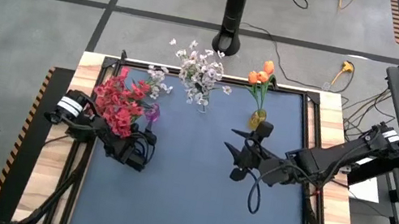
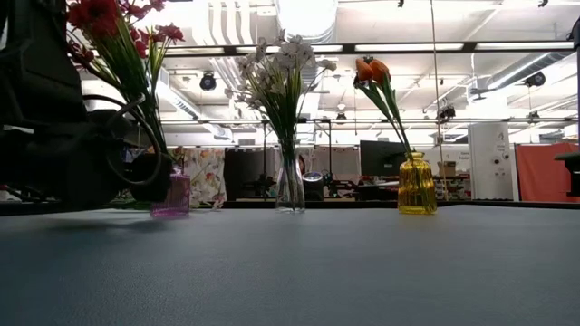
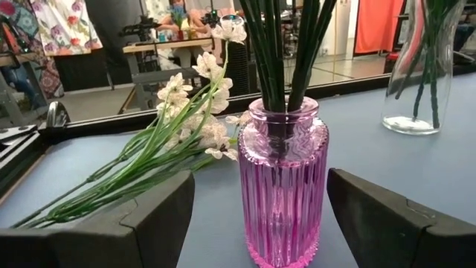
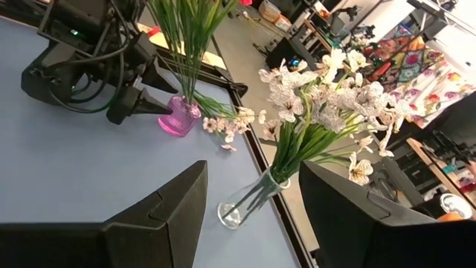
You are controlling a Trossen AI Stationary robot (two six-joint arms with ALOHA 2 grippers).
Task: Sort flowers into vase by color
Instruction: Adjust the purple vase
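Observation:
A pink ribbed glass vase (image 3: 281,179) holds the red flowers (image 1: 121,98) on dark green stems. My left gripper (image 3: 260,179) is open, one finger on each side of the vase and clear of it. One white spray (image 3: 149,160) lies flat on the mat behind the vase. The other white flowers (image 1: 199,69) stand in a clear vase (image 4: 244,202). The orange buds (image 1: 264,72) stand in a yellow vase (image 2: 417,184). My right gripper (image 4: 253,167) is open over the mat near the yellow vase (image 1: 257,121) and faces the clear vase.
The three vases stand in a row along the far side of the blue mat (image 1: 184,200); the mat's near half is bare. A black frame rail (image 1: 214,77) runs along the far edge. The right arm's cable loop (image 1: 255,196) hangs over the mat.

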